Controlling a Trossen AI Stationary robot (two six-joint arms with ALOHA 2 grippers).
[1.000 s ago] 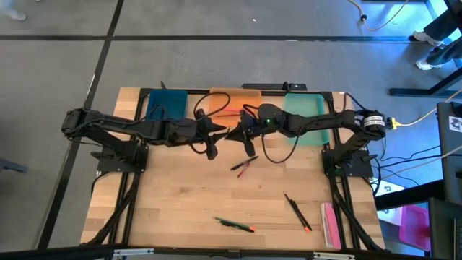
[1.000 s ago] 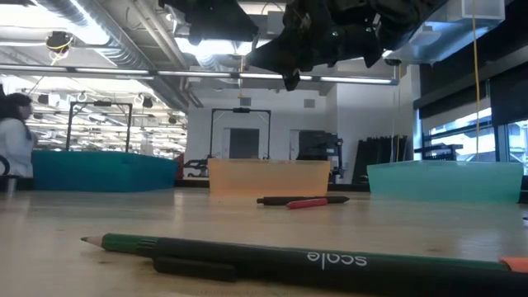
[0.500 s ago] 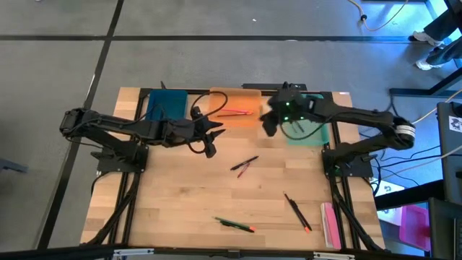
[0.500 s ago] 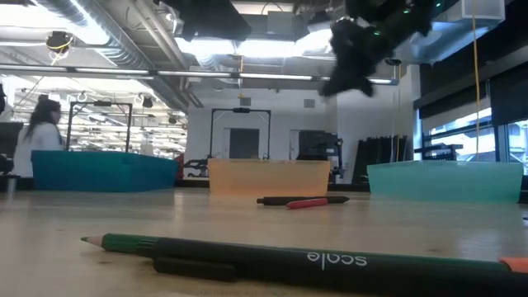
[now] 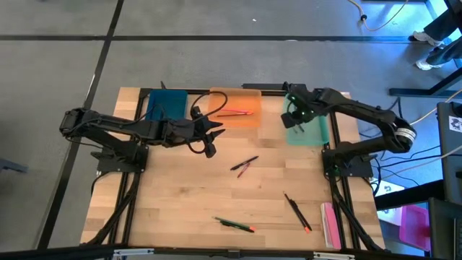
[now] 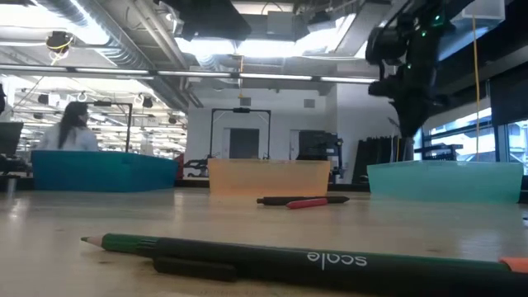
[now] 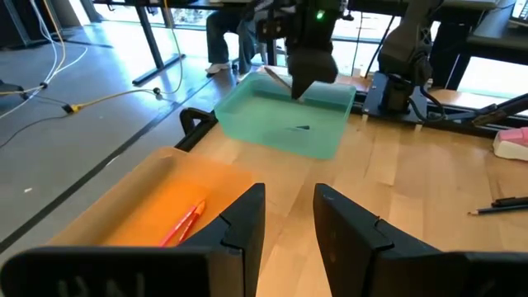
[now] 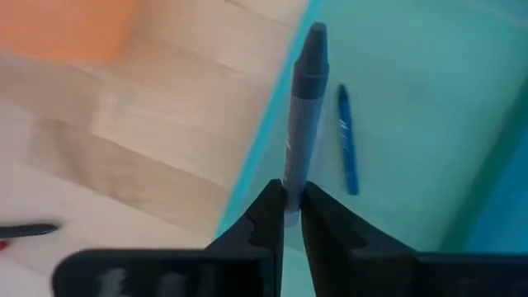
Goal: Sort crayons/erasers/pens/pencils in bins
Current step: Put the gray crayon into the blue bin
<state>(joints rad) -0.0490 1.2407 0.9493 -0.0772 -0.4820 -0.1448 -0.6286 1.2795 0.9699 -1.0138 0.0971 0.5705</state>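
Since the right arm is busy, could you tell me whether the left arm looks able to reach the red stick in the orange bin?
Probably yes: the left pincer, open and empty, hangs beside the orange bin; nothing covers the red stick.

Three bins (image 5: 167, 105) sat in a row along the table's (image 5: 180, 195) far edge. The right gripper (image 5: 294, 118) hung over the rightmost bin (image 5: 317, 130), the left gripper (image 5: 214, 139) before the middle bin (image 5: 242, 118). Loose pens (image 5: 244, 165) lay nearer the front.

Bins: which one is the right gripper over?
The mint green bin. The right gripper, shut on a grey pen, hangs over its edge; the orange and teal bins sit aside.
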